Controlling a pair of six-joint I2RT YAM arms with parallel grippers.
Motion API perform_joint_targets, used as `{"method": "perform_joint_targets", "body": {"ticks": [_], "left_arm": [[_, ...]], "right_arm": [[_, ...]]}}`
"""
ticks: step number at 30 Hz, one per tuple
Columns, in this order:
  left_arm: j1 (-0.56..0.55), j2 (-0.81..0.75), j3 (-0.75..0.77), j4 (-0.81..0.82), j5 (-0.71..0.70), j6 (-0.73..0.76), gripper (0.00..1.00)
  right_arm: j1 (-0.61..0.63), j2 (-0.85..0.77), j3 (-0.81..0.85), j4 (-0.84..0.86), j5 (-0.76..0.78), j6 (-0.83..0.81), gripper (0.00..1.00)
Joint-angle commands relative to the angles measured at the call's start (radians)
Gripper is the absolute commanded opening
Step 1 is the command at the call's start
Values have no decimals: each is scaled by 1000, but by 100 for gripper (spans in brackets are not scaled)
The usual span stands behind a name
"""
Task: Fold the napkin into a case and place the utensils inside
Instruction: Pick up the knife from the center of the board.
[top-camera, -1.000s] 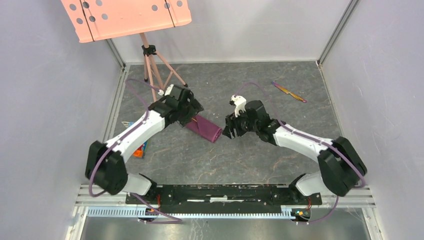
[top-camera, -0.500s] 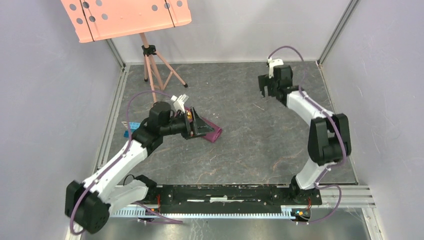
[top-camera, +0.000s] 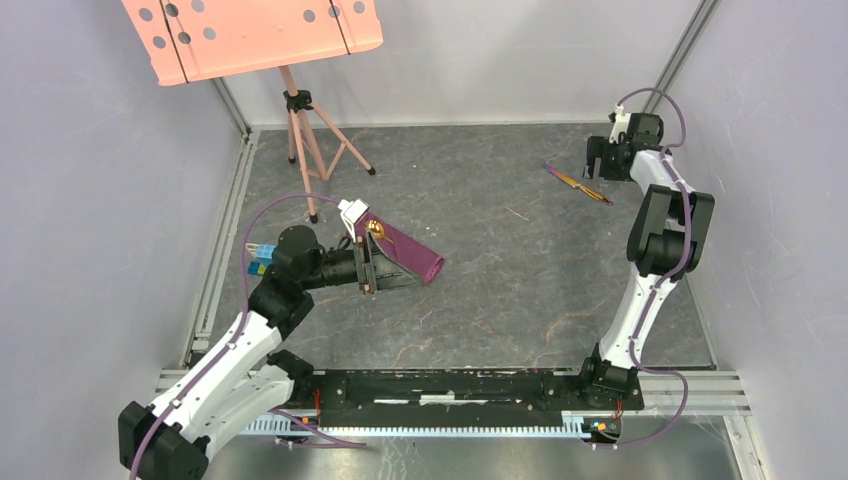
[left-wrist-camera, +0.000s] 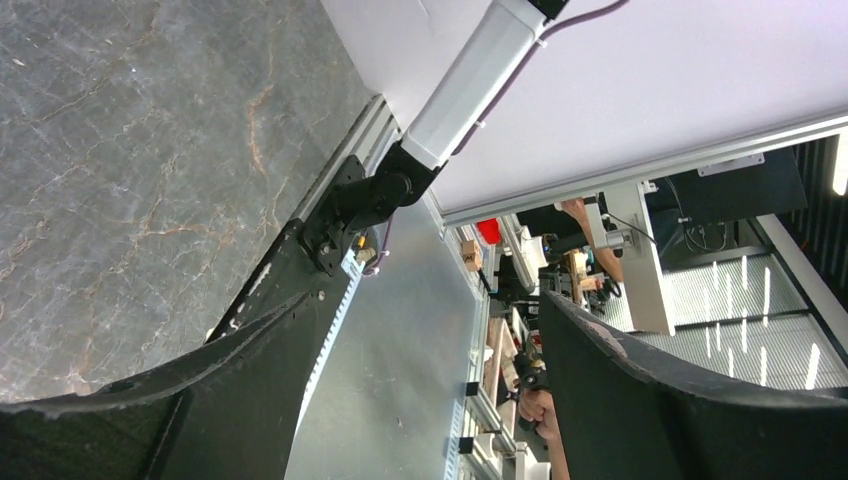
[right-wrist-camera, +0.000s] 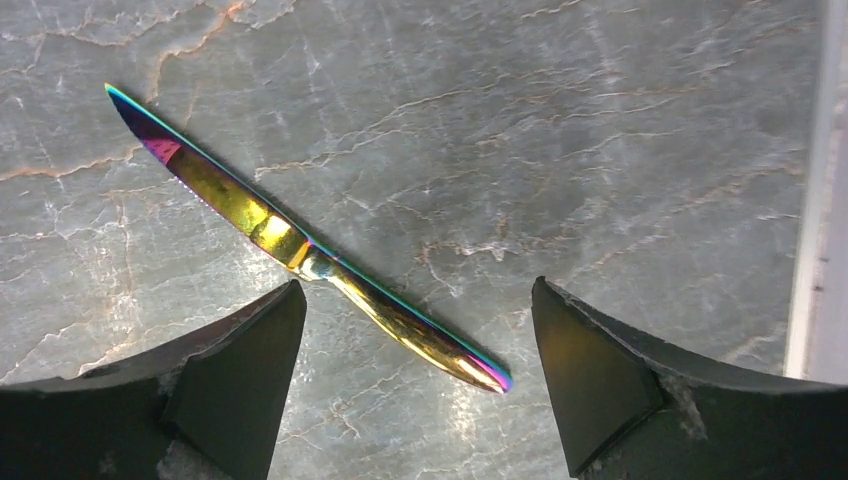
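Observation:
The plum-purple napkin lies folded as a narrow case (top-camera: 408, 252) at the table's middle left. A small gold piece, apparently the spoon (top-camera: 377, 228), shows at the case's far-left end. My left gripper (top-camera: 366, 268) is open and empty, turned sideways at the case's left end. Its wrist view shows open fingers (left-wrist-camera: 640, 400), the floor and the near rail. The rainbow knife (top-camera: 578, 184) lies bare on the floor at the far right. My right gripper (top-camera: 598, 160) hovers open over it, with the knife's handle (right-wrist-camera: 400, 318) between the fingers (right-wrist-camera: 600, 370), untouched.
A pink stand on a tripod (top-camera: 300, 130) is at the far left. A small blue-and-orange block (top-camera: 262, 254) lies by the left rail (top-camera: 215, 270), behind my left arm. The right wall rail (right-wrist-camera: 825, 200) is close beside my right gripper.
My right arm swung from the table's middle to the far right corner, over the knife. My left arm drew back toward the near left and turned its gripper sideways, uncovering the case.

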Motion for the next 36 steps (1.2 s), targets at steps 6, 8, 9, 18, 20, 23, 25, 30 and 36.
{"method": "perform_joint_targets", "body": {"ticks": [6,8,9,18,20,23,25,30,36], "left_arm": [[-4,11,11,54,30,-68,86],[-3,10,10,54,27,-73,85],[-3,9,11,54,23,-76,85],[-4,17,40,31,-8,-82,85],[-3,23,37,30,-17,-82,85],[-3,44,29,30,-23,-85,84],[-4,59,29,30,-20,-86,84],[-4,64,35,15,-14,-83,83],[-4,54,43,-72,-74,-38,85]], "right_arm": [[24,78,77,-19,-105,1,79],[25,89,78,-21,-101,-9,75],[26,93,77,-20,-92,-15,74],[45,97,-4,-28,-63,-12,53],[62,38,-109,-2,-28,1,46],[91,-69,-313,96,11,33,35],[110,-121,-417,138,34,59,29],[209,-205,-587,161,65,111,16],[390,-350,-820,215,65,160,13]]}}
